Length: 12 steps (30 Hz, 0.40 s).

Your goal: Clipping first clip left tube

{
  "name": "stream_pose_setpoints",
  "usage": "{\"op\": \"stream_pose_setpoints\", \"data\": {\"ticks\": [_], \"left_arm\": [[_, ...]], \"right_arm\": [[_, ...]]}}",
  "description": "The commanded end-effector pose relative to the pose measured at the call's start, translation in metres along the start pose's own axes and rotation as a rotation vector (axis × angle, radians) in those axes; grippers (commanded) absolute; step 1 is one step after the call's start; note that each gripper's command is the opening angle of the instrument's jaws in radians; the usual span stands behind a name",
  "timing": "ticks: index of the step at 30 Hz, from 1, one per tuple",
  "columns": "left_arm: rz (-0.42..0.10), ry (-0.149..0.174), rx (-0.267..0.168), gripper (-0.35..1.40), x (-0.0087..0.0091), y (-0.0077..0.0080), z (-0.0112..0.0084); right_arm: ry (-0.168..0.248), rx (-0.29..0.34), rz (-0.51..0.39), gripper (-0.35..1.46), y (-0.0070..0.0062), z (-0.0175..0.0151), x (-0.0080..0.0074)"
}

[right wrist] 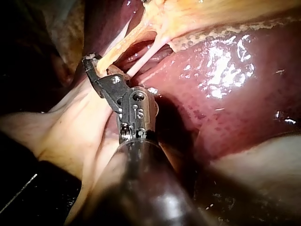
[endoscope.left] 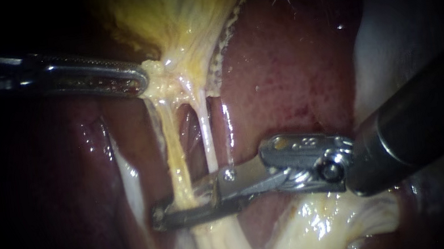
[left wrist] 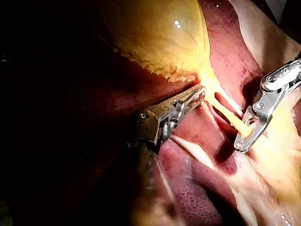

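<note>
Left instrument (endoscope.left: 139, 81) claw clamped on gallbladder (endoscope.left: 178, 10) neck. Right instrument (endoscope.left: 176, 212) claw apart, straddling left tube (endoscope.left: 178, 159). I'd square up, then close.

Dark red liver (endoscope.left: 294, 63), yellow gallbladder (endoscope.left: 178, 10) lying on it, left tube (endoscope.left: 177, 153) stretched across it

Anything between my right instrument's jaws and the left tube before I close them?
Possibly the right tube. The left tube lies between the open jaws of the right instrument. The right tube runs beside it and meets the instrument nearer the hinge; whether it is clear of the jaws I cannot tell.
</note>
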Motion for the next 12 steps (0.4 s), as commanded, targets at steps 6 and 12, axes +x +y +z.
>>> {"op": "stream_pose_setpoints", "data": {"ticks": [6, 12], "left_arm": [[0.0, 0.0, -0.001, -0.35, 0.0, 0.0, 0.0], [0.0, 0.0, -0.001, -0.35, 0.0, 0.0, 0.0]], "right_arm": [[-0.001, 0.002, 0.005, -0.35, 0.0, 0.0, -0.0001], [0.0, 0.001, 0.011, -0.35, 0.0, 0.0, -0.0001]]}}
